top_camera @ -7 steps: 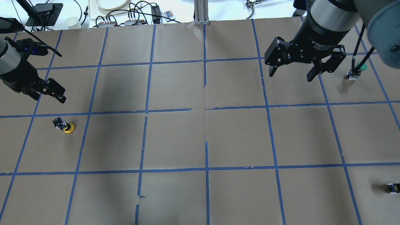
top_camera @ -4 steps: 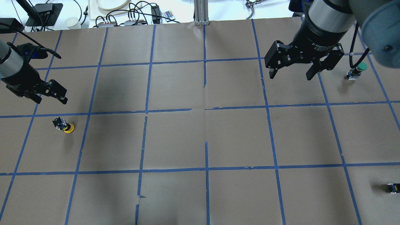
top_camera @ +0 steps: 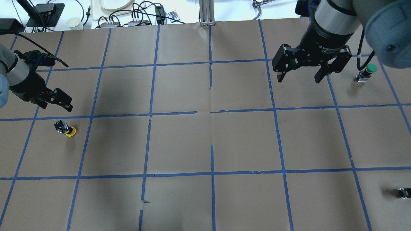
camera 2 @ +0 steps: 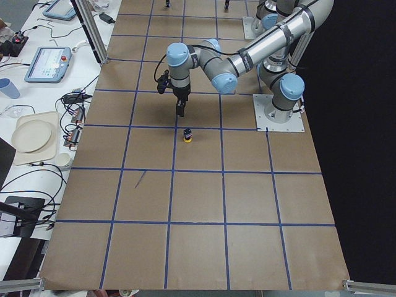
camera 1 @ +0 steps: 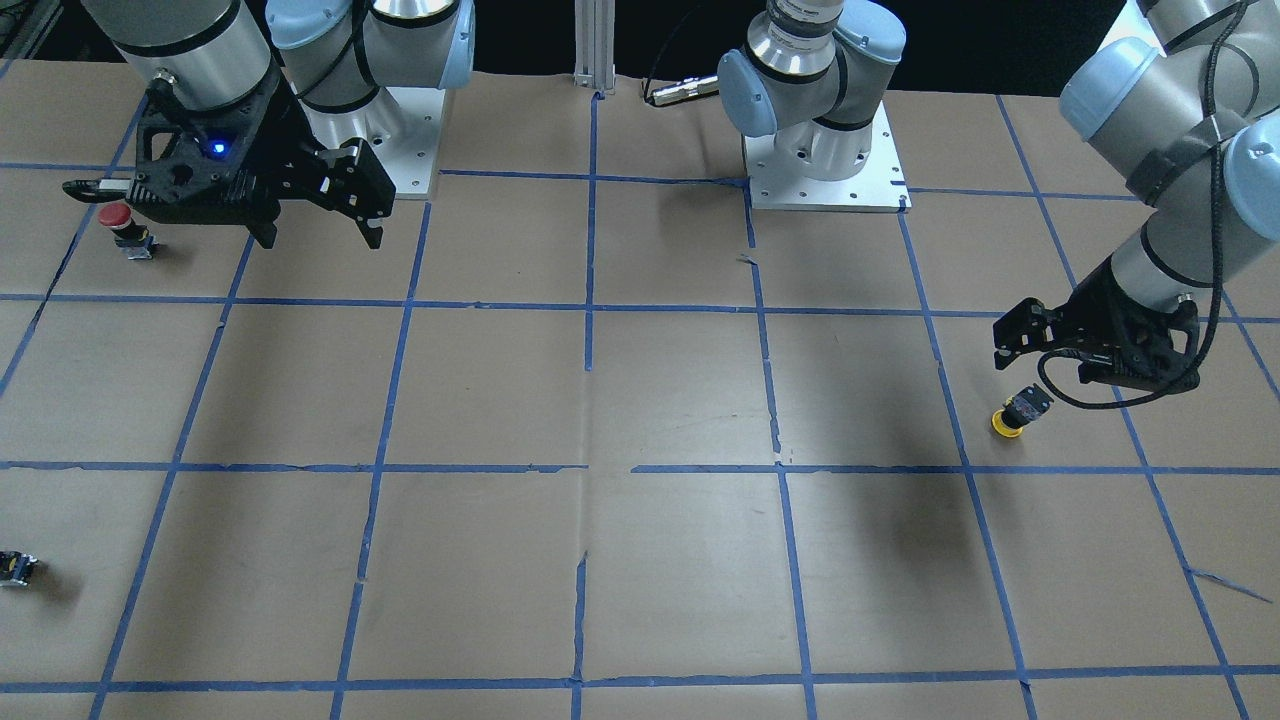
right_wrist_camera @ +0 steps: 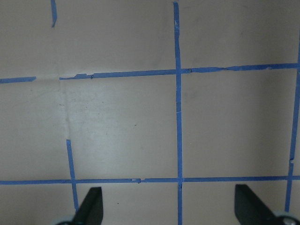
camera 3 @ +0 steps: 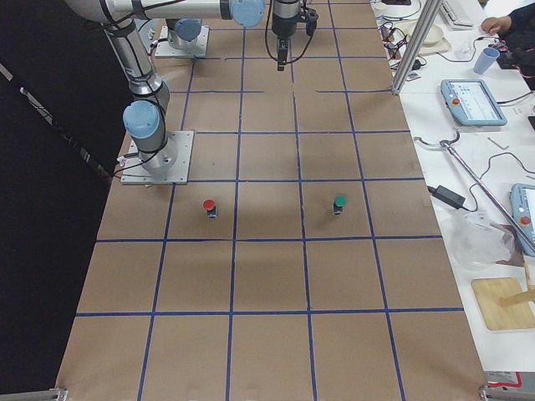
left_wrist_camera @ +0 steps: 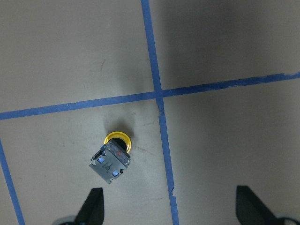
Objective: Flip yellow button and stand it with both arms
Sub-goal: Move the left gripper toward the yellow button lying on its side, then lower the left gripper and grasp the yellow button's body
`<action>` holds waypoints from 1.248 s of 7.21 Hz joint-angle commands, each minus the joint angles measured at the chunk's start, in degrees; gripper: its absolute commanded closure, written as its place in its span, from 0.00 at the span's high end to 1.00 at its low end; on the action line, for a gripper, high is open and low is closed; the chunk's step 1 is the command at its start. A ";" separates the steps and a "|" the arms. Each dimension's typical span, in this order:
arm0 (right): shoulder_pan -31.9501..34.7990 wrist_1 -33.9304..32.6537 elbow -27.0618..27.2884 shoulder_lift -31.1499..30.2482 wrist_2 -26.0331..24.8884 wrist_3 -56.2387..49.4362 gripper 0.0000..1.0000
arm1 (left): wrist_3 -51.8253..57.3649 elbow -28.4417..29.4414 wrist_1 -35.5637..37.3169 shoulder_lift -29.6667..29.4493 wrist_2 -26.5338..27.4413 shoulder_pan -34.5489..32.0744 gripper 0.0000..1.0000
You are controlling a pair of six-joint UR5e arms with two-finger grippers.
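The yellow button [top_camera: 66, 128] rests on its yellow cap with the black-and-grey body up and leaning, at the table's left. It also shows in the front view [camera 1: 1015, 412], the left wrist view [left_wrist_camera: 114, 157] and the left side view [camera 2: 187, 135]. My left gripper [top_camera: 55, 103] is open and empty, hovering just behind the button; its fingertips [left_wrist_camera: 93, 204] frame the lower edge of the wrist view. My right gripper [top_camera: 298, 78] is open and empty, high over the table's far right, and it also shows in the front view [camera 1: 322, 238].
A green-capped button [top_camera: 368, 71] stands to the right of the right gripper. A red-capped button [camera 1: 124, 227] stands at the near right edge. Brown paper with a blue tape grid [top_camera: 212, 112] covers the table.
My left gripper has moved closer to the yellow button, staying open. My right gripper has come down slightly. The button has not moved.
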 commanded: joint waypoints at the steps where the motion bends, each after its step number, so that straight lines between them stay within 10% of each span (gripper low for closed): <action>1: 0.09 -0.13 0.00 0.87 -2.49 0.16 1.00 | 9.74 -0.75 0.64 -0.17 0.09 0.19 0.99; 9: 0.71 -1.86 -0.43 0.96 -1.26 1.03 1.00 | 35.66 -6.28 12.06 -4.56 -4.66 7.64 0.99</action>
